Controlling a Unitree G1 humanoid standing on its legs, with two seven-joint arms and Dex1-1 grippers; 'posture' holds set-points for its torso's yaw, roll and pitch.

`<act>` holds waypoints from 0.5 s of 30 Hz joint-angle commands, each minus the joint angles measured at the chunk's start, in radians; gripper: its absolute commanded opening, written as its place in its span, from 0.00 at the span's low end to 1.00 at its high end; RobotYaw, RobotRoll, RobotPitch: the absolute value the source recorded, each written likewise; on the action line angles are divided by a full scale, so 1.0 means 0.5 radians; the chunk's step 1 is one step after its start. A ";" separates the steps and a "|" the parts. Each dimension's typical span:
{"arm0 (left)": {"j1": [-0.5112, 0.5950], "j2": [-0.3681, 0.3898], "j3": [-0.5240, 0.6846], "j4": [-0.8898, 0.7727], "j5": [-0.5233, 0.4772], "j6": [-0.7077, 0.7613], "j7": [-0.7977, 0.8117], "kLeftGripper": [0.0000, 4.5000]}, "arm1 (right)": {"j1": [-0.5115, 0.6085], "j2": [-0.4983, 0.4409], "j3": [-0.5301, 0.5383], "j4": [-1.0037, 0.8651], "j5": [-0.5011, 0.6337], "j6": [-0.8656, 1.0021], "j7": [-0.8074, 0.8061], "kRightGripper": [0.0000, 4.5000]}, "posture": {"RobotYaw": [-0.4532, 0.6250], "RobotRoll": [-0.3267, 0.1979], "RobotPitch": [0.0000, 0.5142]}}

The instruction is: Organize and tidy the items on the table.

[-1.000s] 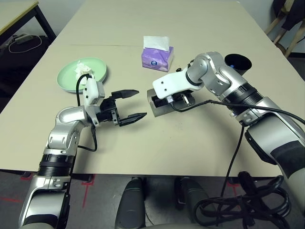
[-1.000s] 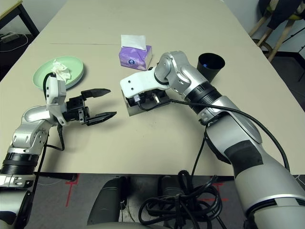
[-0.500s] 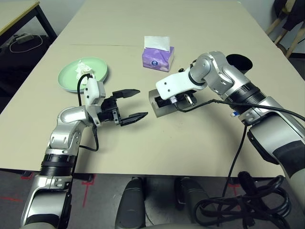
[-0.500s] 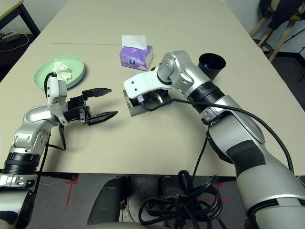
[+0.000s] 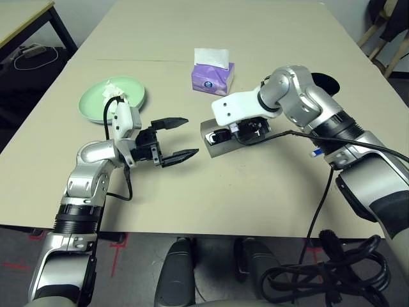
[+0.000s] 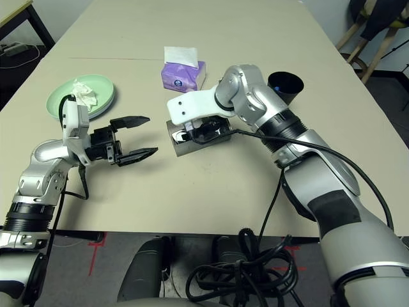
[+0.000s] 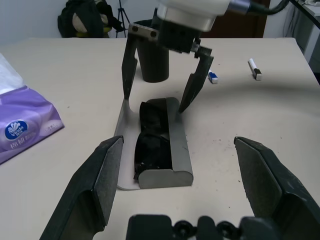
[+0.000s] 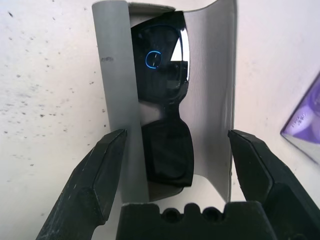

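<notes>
Left gripper [image 5: 182, 136] hangs spread and empty at nine o'clock. At centre the grey glasses case [image 7: 155, 150] lies open, black sunglasses [image 8: 165, 125] inside, right gripper [image 7: 160, 75] splayed just above. Packing step looks done; next, shutting the flap needs a gentle push. Purple tissue box [image 5: 212, 75] sits at twelve.

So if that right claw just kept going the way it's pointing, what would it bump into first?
Most likely the black sunglasses lying in the open grey glasses case. The right gripper hangs open just above them, pointing down at them.
</notes>
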 commanded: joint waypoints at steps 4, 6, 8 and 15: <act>-0.122 0.009 -0.038 0.194 0.059 -0.082 -0.107 1.00 | 0.174 -0.119 -0.181 -0.285 0.168 0.207 0.002 1.00 | 0.51 0.62 0.26; -0.155 -0.002 -0.043 0.255 0.071 -0.112 -0.118 1.00 | 0.263 -0.135 -0.263 -0.328 0.268 0.221 -0.021 1.00 | 0.50 0.62 0.27; -0.176 -0.008 -0.047 0.308 0.085 -0.143 -0.127 1.00 | 0.369 -0.133 -0.372 -0.342 0.385 0.248 -0.076 1.00 | 0.50 0.62 0.27; -0.203 -0.029 -0.039 0.443 0.133 -0.234 -0.124 1.00 | 0.706 -0.071 -0.708 -0.333 0.719 0.254 -0.383 1.00 | 0.50 0.62 0.25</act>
